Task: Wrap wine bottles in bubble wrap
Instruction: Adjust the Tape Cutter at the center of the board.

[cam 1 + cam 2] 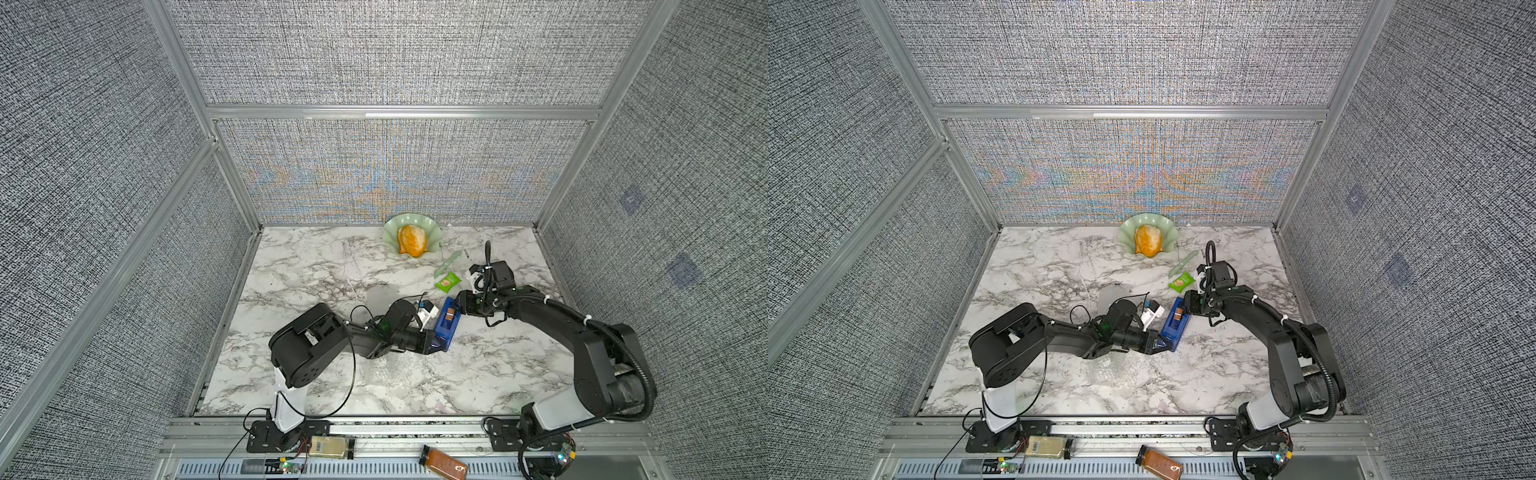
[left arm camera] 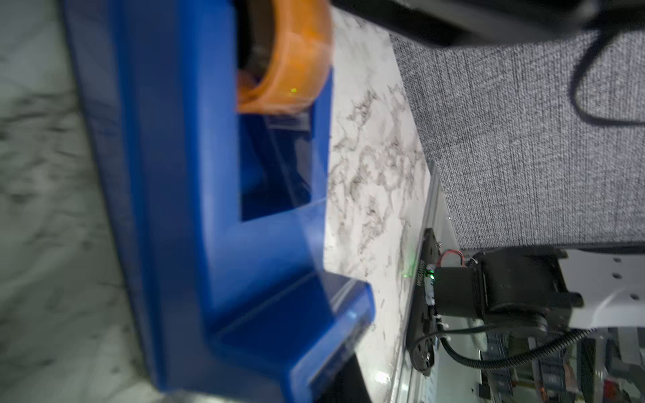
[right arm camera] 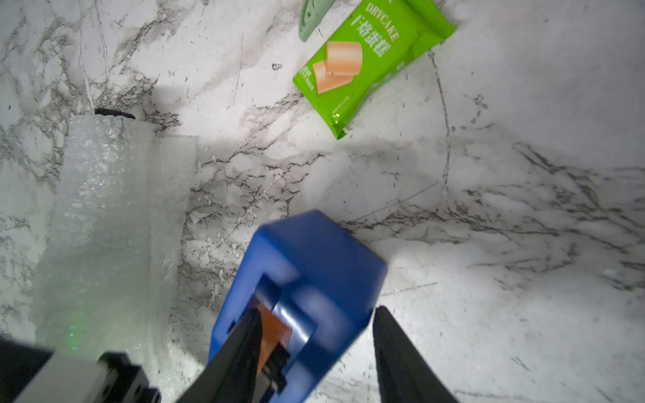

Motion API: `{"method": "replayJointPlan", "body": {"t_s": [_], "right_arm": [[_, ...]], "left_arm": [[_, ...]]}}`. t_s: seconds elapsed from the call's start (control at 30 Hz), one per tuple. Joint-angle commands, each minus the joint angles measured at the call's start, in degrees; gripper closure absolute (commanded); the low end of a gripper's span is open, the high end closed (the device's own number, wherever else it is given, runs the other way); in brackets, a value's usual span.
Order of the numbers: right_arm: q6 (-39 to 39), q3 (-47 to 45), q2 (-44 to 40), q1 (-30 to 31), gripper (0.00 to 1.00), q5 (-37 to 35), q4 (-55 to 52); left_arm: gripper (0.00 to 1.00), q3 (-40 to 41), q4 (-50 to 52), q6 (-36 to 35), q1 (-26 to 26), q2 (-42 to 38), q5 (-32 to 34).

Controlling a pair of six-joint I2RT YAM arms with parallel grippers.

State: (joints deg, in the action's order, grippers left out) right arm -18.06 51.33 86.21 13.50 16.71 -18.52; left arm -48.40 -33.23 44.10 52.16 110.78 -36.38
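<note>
The bubble wrap (image 3: 104, 209) lies rolled into a long whitish bundle, and a black cap (image 3: 113, 112) peeks out at its far end. The wine bottle's glass is hidden inside. In both top views the bundle (image 1: 380, 297) (image 1: 1113, 370) runs under my left forearm. My left gripper (image 1: 434, 343) (image 1: 1160, 343) is shut on the near end of a blue tape dispenser (image 1: 446, 328) (image 2: 195, 209). My right gripper (image 3: 319, 312) (image 1: 455, 307) stands open over the dispenser's far end (image 3: 314, 258). One finger rests by the orange tape roll and the other stands apart from the blue side.
A green packet (image 1: 448, 282) (image 3: 366, 59) and a pale green strip (image 1: 449, 264) lie beyond the right gripper. A green scalloped plate (image 1: 390, 237) with an orange item stands at the back wall. A brown-filled bottle (image 1: 442, 459) and a yellowish jar (image 1: 330, 446) lie on the front rail.
</note>
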Motion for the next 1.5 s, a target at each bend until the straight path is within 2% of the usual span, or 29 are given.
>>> {"method": "replayJointPlan", "body": {"t_s": [0.0, 0.27, 0.47, 0.57, 0.73, 0.9, 1.3, 1.47], "right_arm": [[1.39, 0.30, -1.40, -1.17, 0.45, -1.05, -2.05], [4.90, 8.01, 5.04, -3.52, 0.44, -1.72, -4.35], [7.13, 12.80, 11.57, -3.56, 0.45, -2.58, -5.46], [8.46, 13.92, 14.36, -3.48, 0.51, -4.40, -6.95], [9.54, 14.02, 15.47, -3.22, 0.69, -9.06, -8.00], [10.56, 14.15, 15.61, -2.30, 0.78, -14.65, -7.82], [16.21, 20.02, 19.39, 0.04, 0.83, -23.82, -15.02], [17.26, 20.66, 20.13, 0.63, 0.84, -25.62, -15.36]], "left_arm": [[1.00, -1.50, 1.57, -2.39, -1.28, 0.52, 3.86], [1.00, -7.50, 7.69, -7.03, -3.73, 2.72, 0.94], [1.00, -8.99, 10.86, -8.49, -4.09, 1.99, -0.42], [1.00, -8.75, 12.06, -8.92, -4.17, 0.57, -0.62], [1.00, -8.79, 14.18, -9.47, -4.24, -2.33, -1.32], [1.00, -8.12, 15.27, -9.21, -4.17, -4.20, -2.71], [1.00, -2.94, 15.32, -7.77, -5.06, -6.95, -4.27], [1.00, -0.19, 14.40, -6.74, -5.31, -8.86, -4.42]]}}
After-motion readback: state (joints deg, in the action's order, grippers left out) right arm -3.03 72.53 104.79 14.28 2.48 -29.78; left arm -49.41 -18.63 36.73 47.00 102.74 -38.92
